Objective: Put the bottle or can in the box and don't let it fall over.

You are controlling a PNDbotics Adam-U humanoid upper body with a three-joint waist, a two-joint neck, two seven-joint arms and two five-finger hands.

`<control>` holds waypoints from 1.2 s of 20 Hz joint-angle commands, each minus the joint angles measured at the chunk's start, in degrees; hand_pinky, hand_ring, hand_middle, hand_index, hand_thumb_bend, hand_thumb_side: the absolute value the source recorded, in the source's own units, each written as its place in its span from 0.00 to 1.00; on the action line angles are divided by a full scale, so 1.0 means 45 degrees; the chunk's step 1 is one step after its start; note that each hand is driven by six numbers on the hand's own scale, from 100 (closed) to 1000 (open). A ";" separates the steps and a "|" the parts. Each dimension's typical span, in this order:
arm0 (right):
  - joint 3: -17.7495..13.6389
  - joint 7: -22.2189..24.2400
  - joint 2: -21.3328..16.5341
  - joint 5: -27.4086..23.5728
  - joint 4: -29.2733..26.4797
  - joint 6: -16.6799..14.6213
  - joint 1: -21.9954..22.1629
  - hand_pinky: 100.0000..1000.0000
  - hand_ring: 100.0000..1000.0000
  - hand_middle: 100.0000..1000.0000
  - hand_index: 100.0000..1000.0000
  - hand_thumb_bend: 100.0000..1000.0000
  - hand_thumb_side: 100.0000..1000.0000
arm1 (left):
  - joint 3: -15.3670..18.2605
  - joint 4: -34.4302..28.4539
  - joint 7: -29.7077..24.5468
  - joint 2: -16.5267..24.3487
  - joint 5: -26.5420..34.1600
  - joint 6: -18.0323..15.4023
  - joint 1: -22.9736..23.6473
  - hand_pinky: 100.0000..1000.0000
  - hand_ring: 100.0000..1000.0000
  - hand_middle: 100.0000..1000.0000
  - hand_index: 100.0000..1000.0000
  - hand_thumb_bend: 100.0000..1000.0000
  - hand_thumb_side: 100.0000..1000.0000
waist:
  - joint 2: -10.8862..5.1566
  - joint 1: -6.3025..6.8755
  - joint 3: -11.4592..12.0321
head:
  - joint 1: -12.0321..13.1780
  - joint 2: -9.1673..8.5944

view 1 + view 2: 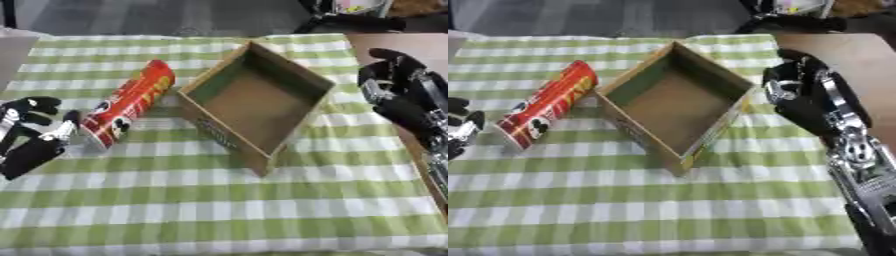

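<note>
A tall red can (129, 104) with yellow print lies on its side on the checked cloth, just left of the cardboard box (255, 102). The box is open-topped, turned cornerwise, and holds nothing. My left hand (31, 131) sits at the left edge near the can's lower end, fingers relaxed and open, holding nothing; whether it touches the can is unclear. At the right, my right hand (794, 95) hovers beside the box's right wall with its fingers loosely curled, holding nothing.
The green-and-white checked cloth (227, 200) covers the table, with bare brown tabletop (859, 55) showing at the far right. Dark objects lie beyond the far edge (350, 20).
</note>
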 commanded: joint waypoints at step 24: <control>0.0028 0.0185 -0.0266 0.0009 -0.0046 -0.0006 -0.0179 0.72 0.75 0.63 0.86 0.05 0.32 | -0.0740 0.0237 -0.0867 0.0026 -0.0249 0.1538 -0.1248 0.74 0.81 0.72 0.82 0.36 0.52 | -0.0202 0.0118 -0.0106 | 0.0226 -0.0259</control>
